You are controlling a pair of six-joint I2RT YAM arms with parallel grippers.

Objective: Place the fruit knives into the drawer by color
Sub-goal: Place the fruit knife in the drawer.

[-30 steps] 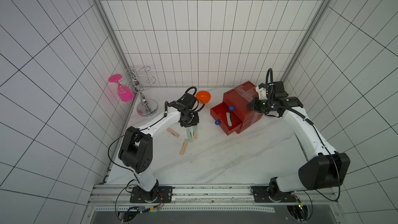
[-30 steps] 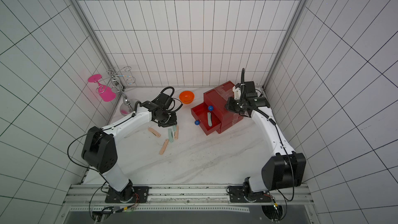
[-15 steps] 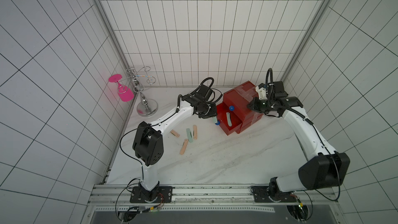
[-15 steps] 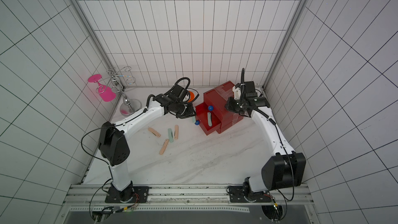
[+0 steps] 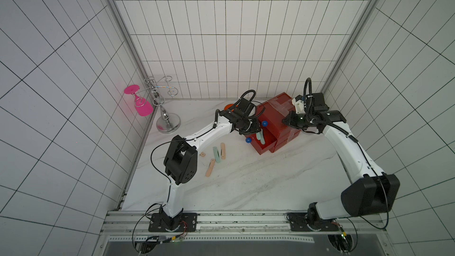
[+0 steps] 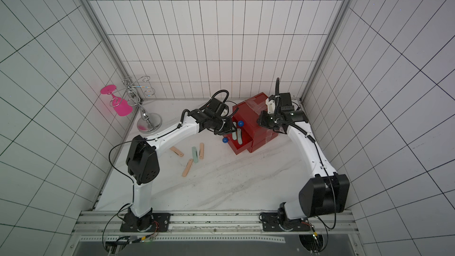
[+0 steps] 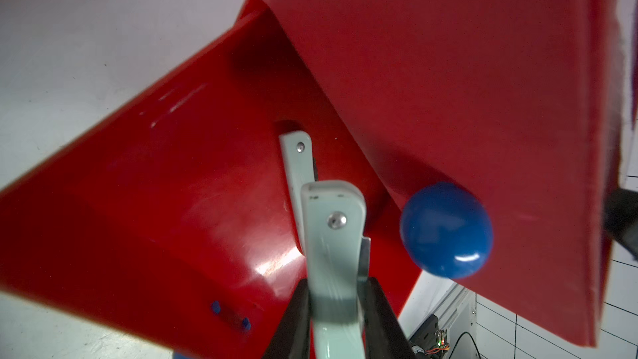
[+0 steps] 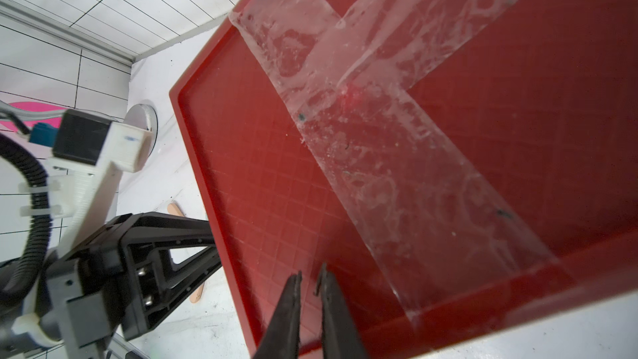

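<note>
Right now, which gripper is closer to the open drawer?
Left. The left gripper holds a mint knife just over the open drawer. The right gripper is over the chest top, behind that drawer.

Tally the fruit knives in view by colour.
Peach-pink knives: 3, all on the table
Mint-green knives: 3, on the table, in the open drawer at, in the left tool at
Total: 6
</note>
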